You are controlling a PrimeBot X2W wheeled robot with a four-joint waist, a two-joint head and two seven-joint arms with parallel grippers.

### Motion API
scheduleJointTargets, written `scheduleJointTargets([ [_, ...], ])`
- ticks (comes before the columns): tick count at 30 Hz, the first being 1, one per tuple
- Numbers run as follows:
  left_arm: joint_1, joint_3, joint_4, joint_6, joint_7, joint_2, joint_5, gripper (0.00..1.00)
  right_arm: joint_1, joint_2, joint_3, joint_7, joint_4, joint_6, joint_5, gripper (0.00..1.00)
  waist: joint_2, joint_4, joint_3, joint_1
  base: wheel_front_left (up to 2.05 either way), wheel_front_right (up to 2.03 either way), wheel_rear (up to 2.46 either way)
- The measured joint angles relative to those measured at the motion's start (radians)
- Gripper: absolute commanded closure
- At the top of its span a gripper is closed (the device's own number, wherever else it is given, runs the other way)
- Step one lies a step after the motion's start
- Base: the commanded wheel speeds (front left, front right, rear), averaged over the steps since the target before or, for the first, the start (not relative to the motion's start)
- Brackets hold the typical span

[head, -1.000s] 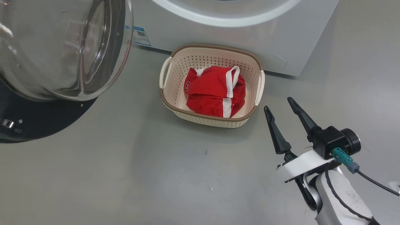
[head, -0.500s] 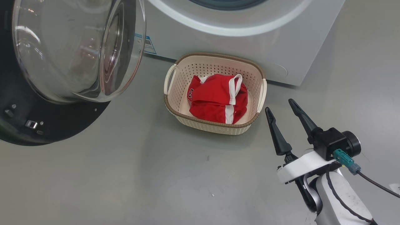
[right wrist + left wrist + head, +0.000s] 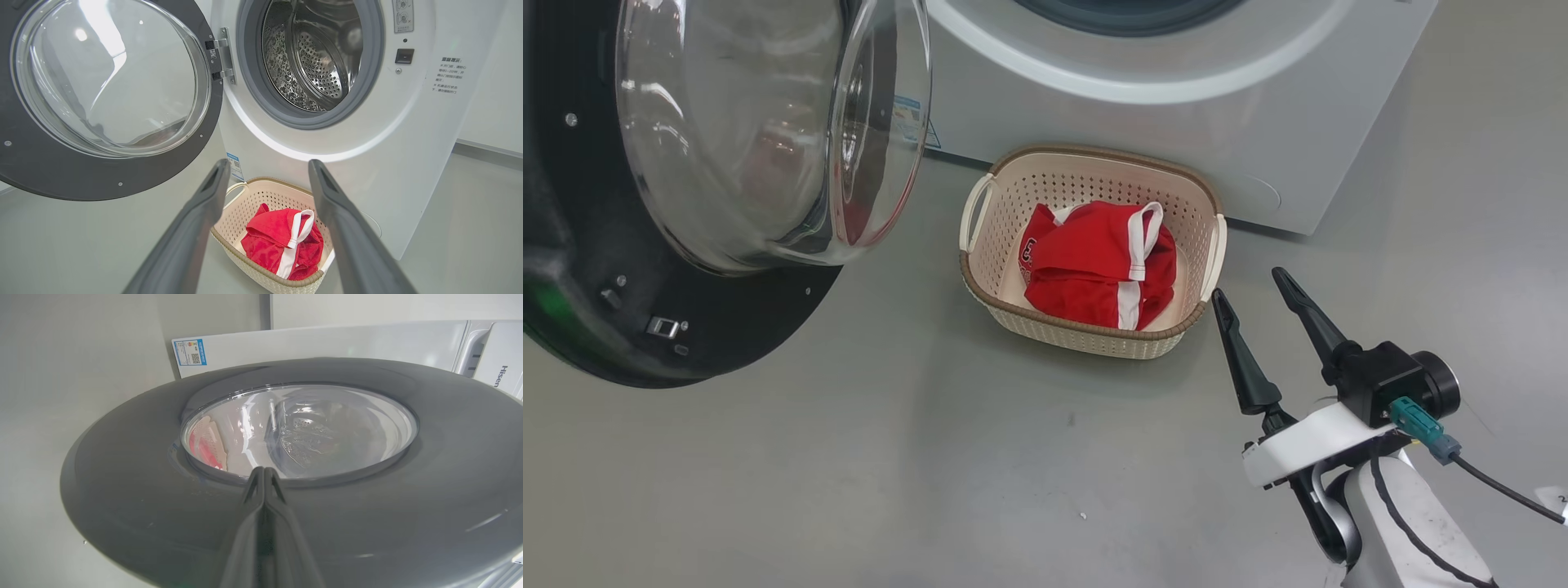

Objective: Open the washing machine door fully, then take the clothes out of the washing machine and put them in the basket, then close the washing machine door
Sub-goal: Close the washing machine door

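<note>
From the head, the red, white-trimmed clothes point(image 3: 1098, 265) lay bunched in the perforated cream basket point(image 3: 1086, 335), just before the boxy white washing machine point(image 3: 1258, 122). The right gripper point(image 3: 1248, 284) hung beside the basket, its fingers spread and empty.

At the left wrist, the left gripper point(image 3: 263, 471) was pinched together, empty, over the round door point(image 3: 122, 490) and its glossy dark rim.

At the right wrist, the dimpled steel drum point(image 3: 314, 61) gaped inside its grey rubber ring.

Glossy grey floor point(image 3: 849, 490) (white wall point(image 3: 498, 81) behind)

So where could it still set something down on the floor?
Bare floor in front of the basket, between the open door and the right tool. Crowded: the basket, mostly filled by the clothes, close to the washing machine.
</note>
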Motion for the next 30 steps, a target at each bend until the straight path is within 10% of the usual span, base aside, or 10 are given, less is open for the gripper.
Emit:
scheduleJointTargets([
  [30, 0.194, -0.054, -0.321, 0.000, 0.062, -0.136, -0.007, 1.00, 0.017, 0.010, -0.005, 0.000, 0.001, 0.000, 0.001, 0.00, 0.0000, 0.008, -0.024, 0.0000, 0.00, 0.00, 0.00],
])
